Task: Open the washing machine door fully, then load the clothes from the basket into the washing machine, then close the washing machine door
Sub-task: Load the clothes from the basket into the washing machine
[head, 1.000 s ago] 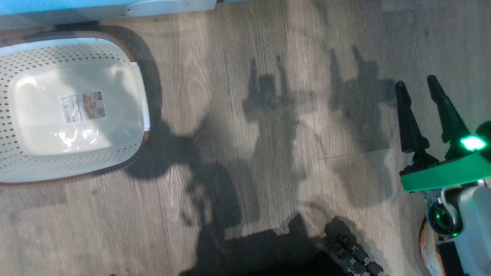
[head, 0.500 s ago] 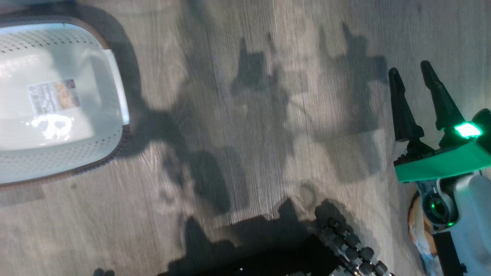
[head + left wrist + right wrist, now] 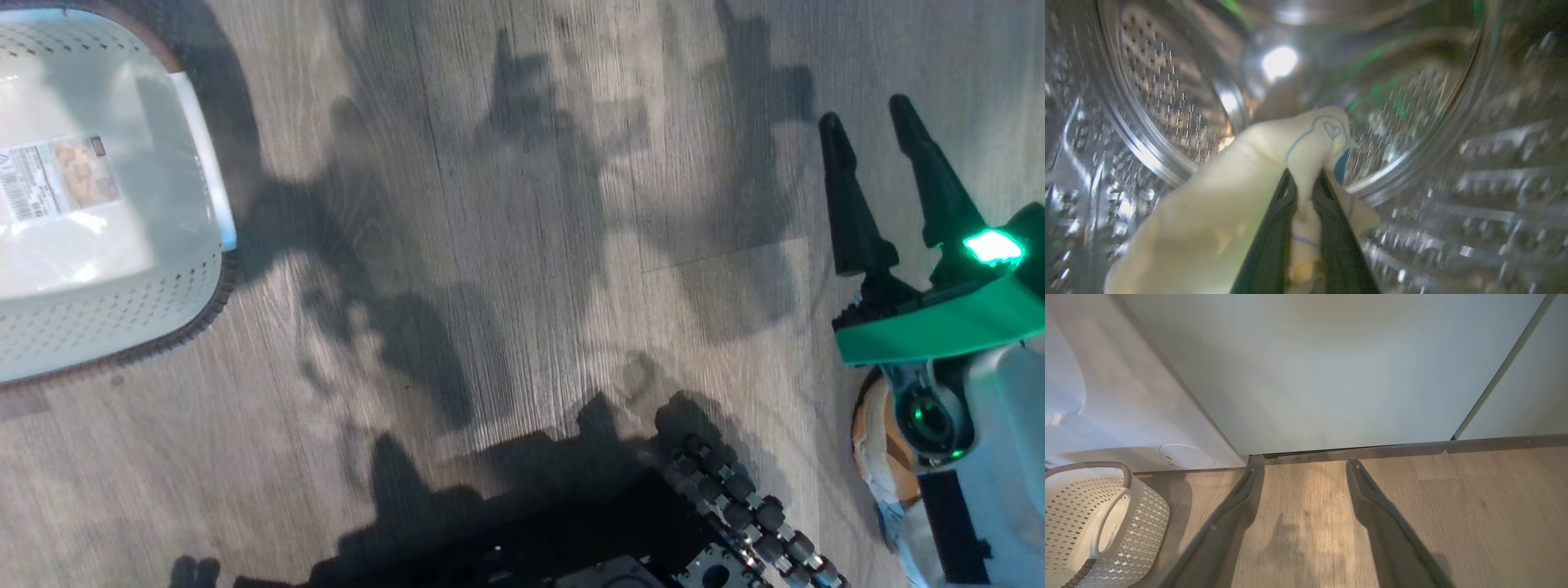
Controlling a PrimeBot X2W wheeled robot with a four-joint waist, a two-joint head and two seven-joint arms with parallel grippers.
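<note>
Left wrist view: left gripper (image 3: 1304, 175) pinches clothes (image 3: 1229, 196) inside the washing machine (image 3: 1167, 102). Head view: basket (image 3: 106, 327) upper left, right gripper (image 3: 864, 114) spread

wood plank floor (image 3: 269, 457): dark shadows, maybe sunlit | pale green cabinet panels (image 3: 1331, 367) behind

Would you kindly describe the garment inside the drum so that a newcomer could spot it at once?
Look into the washing machine's steel perforated drum in the left wrist view. At its middle the left hand pinches a cream-yellow garment between two dark fingers. Unlike the shiny metal around it, it is pale cloth, with a thin blue outline and a small heart near its tip.
</note>
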